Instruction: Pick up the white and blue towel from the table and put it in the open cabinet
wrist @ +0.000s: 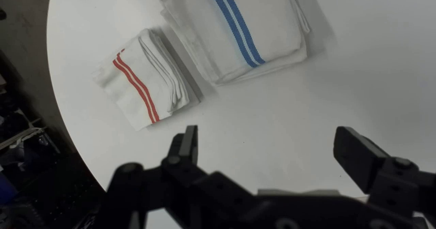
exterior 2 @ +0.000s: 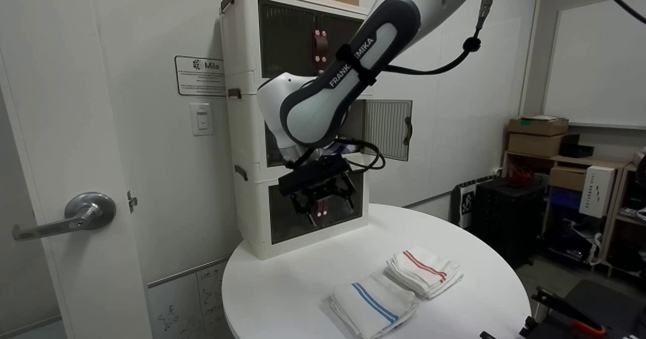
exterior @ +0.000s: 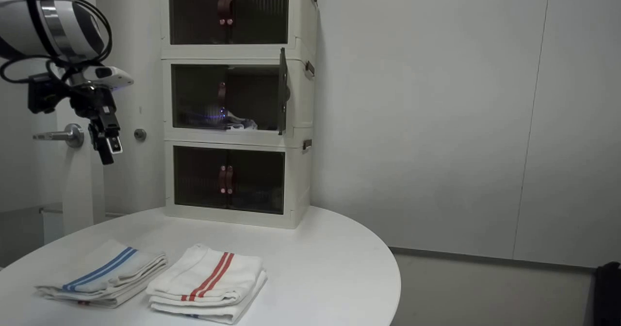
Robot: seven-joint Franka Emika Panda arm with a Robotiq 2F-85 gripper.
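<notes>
Two folded towels lie side by side on the round counter (exterior 2: 298, 283), well away from its cabinet-side edge: the blue-striped white towel (exterior 2: 373, 303), the one wanted, and the red-striped white towel (exterior 2: 425, 272) just beside it. The end effector (wrist: 267, 138) hangs empty above the counter, fingers spread wide, on the cabinet side of both.

Picking up looks like the step in hand. Best to bring the end effector over the middle of the blue-striped white towel, pointing straight down, and gather a ridge of cloth, since the bundle looks too broad to span. Go gently on depth: in an exterior view a scrap of red (exterior: 83, 302) peeps from its lower edge, so a second towel may sit beneath.

As for the drop, the middle cabinet (exterior: 303, 98) has one door leaf (exterior 2: 386, 129) swung out, easily knocked in passing; the shut leaf (exterior: 196, 95) narrows the way in, and a crumpled cloth (exterior: 244, 123) occupies some floor.
</notes>
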